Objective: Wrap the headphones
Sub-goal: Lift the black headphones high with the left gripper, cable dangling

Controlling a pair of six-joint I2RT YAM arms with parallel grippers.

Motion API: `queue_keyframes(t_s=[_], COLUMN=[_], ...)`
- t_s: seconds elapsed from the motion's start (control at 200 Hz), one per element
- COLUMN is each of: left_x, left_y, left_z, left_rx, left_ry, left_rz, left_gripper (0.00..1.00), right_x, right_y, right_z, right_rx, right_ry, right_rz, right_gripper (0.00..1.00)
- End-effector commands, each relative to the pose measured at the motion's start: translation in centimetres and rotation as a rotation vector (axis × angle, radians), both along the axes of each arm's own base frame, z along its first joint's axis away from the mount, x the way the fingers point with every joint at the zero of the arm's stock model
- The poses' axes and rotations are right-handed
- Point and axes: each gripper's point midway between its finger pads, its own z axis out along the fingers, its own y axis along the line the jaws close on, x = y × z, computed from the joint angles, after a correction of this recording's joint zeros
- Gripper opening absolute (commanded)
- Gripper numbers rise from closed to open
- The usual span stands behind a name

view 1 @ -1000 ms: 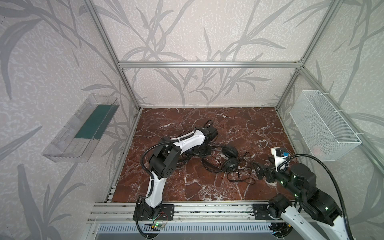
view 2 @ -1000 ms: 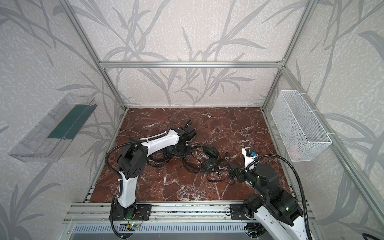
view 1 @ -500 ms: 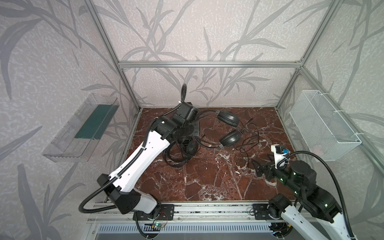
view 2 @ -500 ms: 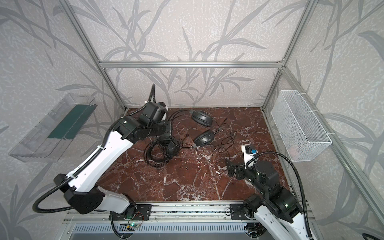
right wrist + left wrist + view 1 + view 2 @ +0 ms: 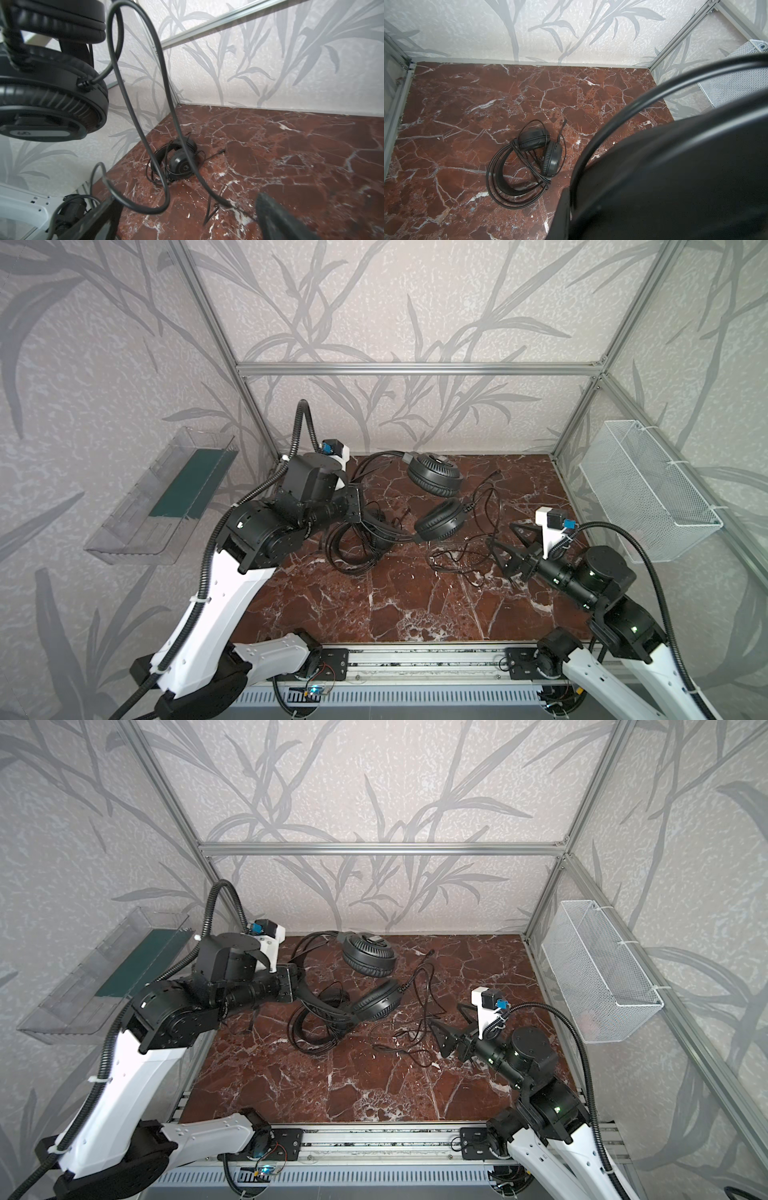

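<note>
— Gripping anything on the left?
— My left gripper (image 5: pixel 354 506) was clamped shut on the headband of the raised headset (image 5: pixel 435 477). Both earcups hung in the air just beside my fingers.
— And the right?
— My right gripper (image 5: pixel 505 541) stood wide open and held nothing. It was low beside that headset's cable (image 5: pixel 133 116), which trailed down in loose loops.
— The other pair?
— The second headset (image 5: pixel 529 162) lay on the red marble floor (image 5: pixel 415 605) under the raised one, its cable coiled around it. Leaf-patterned walls (image 5: pixel 415 302) enclosed us, with a wire basket (image 5: pixel 648 497) mounted right and a clear tray (image 5: pixel 158 497) left.
</note>
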Motion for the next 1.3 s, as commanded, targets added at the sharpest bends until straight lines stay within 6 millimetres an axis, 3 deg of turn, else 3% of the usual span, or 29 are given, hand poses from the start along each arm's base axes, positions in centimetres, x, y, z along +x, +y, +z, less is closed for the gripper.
queue_keyframes(t_s=[0.0, 0.165, 0.355, 0.535, 0.665, 0.85, 0.93, 1.03, 1.299], left_x=[-0.3, -0.4, -0.1, 0.2, 0.0, 0.0, 0.1, 0.0, 0.6], left_y=[0.9, 1.6, 2.5, 4.5, 3.5, 3.5, 4.2, 5.2, 5.2], left_z=[2.4, 2.6, 1.8, 1.9, 2.3, 1.9, 2.0, 2.6, 2.6], left_rx=[-0.051, -0.007, 0.063, 0.143, 0.1, 0.119, 0.131, 0.11, 0.07], left_ry=[-0.086, -0.111, -0.114, -0.126, -0.139, -0.132, -0.14, -0.156, -0.116], left_rz=[0.029, 0.027, 0.049, 0.125, 0.069, 0.058, 0.092, 0.152, 0.194], left_gripper=[0.0, 0.0, 0.0, 0.0, 0.0, 0.0, 0.0, 0.0, 0.0], right_x=[0.2, 0.3, -1.1, -4.0, -2.7, -2.6, -1.0, 1.0, 3.1], right_y=[0.5, -0.9, 1.0, 1.7, 1.0, 0.5, 0.7, 0.7, 2.2], right_z=[2.3, 4.0, 4.4, 5.6, 5.2, 7.1, 5.7, 2.5, -2.3], right_rx=[0.102, 0.13, 0.122, 0.097, 0.083, 0.093, 0.07, 0.059, 0.072], right_ry=[-0.034, -0.095, -0.107, -0.176, -0.153, -0.219, -0.135, -0.021, 0.034], right_rz=[0.021, -0.053, 0.083, 0.218, 0.135, 0.105, 0.068, 0.003, 0.022], right_gripper=[0.99, 0.99, 0.99, 0.99, 0.99, 0.99, 0.99, 0.99, 0.99])
